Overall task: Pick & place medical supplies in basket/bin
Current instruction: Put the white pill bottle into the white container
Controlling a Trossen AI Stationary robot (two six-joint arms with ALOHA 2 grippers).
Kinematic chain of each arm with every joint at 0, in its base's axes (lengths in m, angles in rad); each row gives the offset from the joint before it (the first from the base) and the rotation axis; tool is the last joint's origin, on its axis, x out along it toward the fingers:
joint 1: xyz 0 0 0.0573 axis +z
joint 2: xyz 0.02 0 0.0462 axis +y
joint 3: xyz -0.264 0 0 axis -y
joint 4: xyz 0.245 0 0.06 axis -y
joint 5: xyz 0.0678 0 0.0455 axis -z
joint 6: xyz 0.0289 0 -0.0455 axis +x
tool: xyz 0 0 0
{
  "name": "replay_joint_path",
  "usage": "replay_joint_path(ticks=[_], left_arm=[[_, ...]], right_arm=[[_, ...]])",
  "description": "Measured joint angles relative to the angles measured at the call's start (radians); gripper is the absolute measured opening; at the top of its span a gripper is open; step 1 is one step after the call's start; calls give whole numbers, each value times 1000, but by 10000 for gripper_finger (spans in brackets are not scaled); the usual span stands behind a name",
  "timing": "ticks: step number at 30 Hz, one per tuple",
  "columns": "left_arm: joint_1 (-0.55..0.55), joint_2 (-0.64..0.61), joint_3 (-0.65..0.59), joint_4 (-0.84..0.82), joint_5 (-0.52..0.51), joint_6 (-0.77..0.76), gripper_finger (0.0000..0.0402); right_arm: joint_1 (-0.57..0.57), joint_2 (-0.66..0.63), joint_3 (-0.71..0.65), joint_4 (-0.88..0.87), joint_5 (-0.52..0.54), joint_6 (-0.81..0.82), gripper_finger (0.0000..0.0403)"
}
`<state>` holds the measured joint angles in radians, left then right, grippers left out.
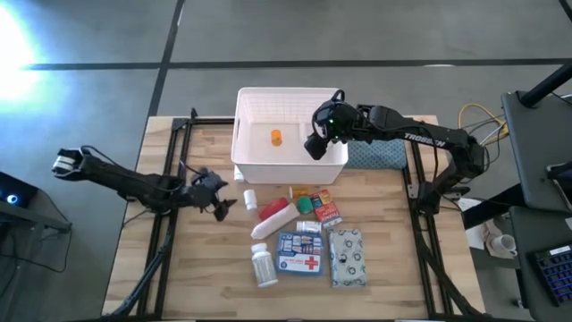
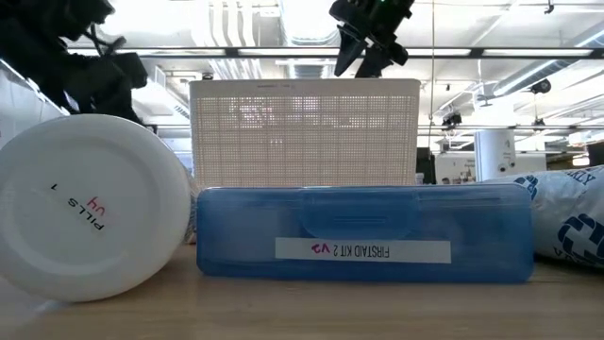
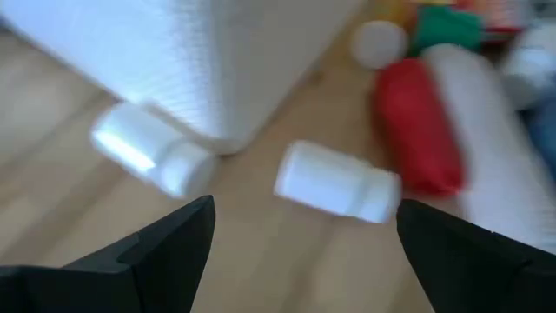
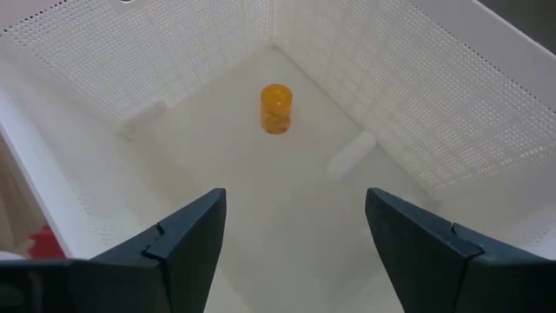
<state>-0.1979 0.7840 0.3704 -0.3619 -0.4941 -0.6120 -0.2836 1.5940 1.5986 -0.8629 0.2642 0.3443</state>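
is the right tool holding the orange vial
No, the right tool hangs open and empty above the basket, while the orange vial lies near a small white item on the basket floor.

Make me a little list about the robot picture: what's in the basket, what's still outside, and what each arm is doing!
In basket: orange vial, small white item
Still on table: white pill bottle, first-aid pouch, red-white tube, grey patterned packet
Right end effector: open, empty, over basket
Left end effector: open, empty, facing small white bottle
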Motion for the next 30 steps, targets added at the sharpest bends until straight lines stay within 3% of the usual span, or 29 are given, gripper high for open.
replay_joint_path(ticks=[5, 17, 25, 30], left_arm=[[33, 56, 3, 1, -116, 127, 336], [190, 254, 1, 147, -102, 481, 336], [345, 248, -2, 153, 71, 488, 336], [382, 248, 10, 153, 77, 693, 336]], right_arm=[[0, 0, 0, 3, 0, 0, 267], [2, 0, 0, 3, 0, 20, 263], [14, 0, 0, -25, -4, 25, 267], [18, 0, 0, -32, -5, 42, 261]])
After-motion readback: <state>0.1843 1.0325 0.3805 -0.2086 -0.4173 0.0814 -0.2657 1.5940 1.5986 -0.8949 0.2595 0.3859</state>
